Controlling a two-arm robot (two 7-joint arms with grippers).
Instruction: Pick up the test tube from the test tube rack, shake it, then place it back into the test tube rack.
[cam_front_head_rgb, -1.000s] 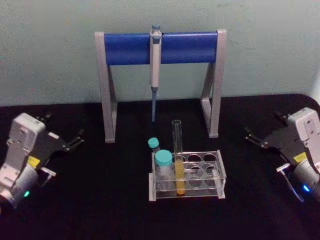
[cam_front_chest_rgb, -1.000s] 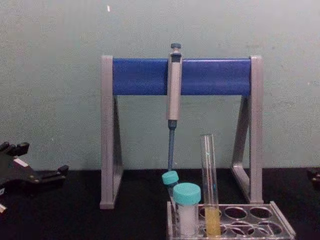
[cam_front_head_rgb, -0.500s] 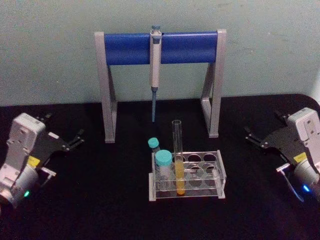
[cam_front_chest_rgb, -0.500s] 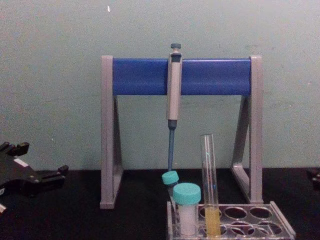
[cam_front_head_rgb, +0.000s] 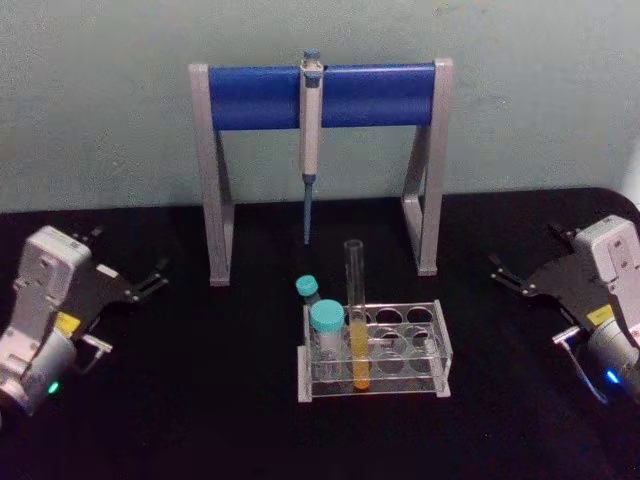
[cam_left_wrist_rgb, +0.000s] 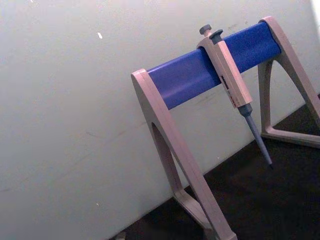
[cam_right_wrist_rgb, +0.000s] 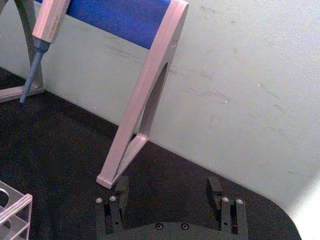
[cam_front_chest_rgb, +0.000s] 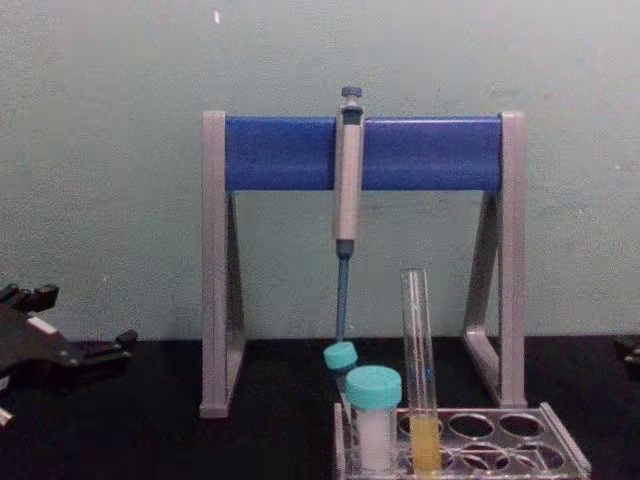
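- The test tube (cam_front_head_rgb: 354, 310) stands upright in the test tube rack (cam_front_head_rgb: 441, 348), uncapped. Yellow-orange liquid fills its lower part, and its clear upper length rises well above the rack top.
- The tube sits in the near row, in the hole just beside a large teal-capped vial (cam_front_head_rgb: 326, 320) that holds the left-end hole.
- A smaller teal-capped vial (cam_front_head_rgb: 307, 288) stands behind the large one, its cap tilted. It seems to sit in the far row, though its exact hole is hard to make out.
- From the chest view, the tube (cam_front_chest_rgb: 418, 370) rises from the rack (cam_front_chest_rgb: 566, 466) to the right of the large vial (cam_front_chest_rgb: 373, 400).
- The rack rests at the middle of the black surface (cam_front_head_rgb: 200, 410), in front of a grey-legged stand (cam_front_head_rgb: 260, 97) with a blue crossbar.
- A grey pipette (cam_front_head_rgb: 311, 125) hangs from the crossbar, tip pointing down, clear of the surface.
- The left end effector (cam_front_head_rgb: 128, 252) lies low at the left side of the surface, well apart from the rack. Its fingers appear spread, with nothing between them.
- The right end effector (cam_front_head_rgb: 525, 247) lies at the right side, also well apart from the rack. The right wrist view shows its two fingers (cam_right_wrist_rgb: 121, 186) spread wide and holding nothing.
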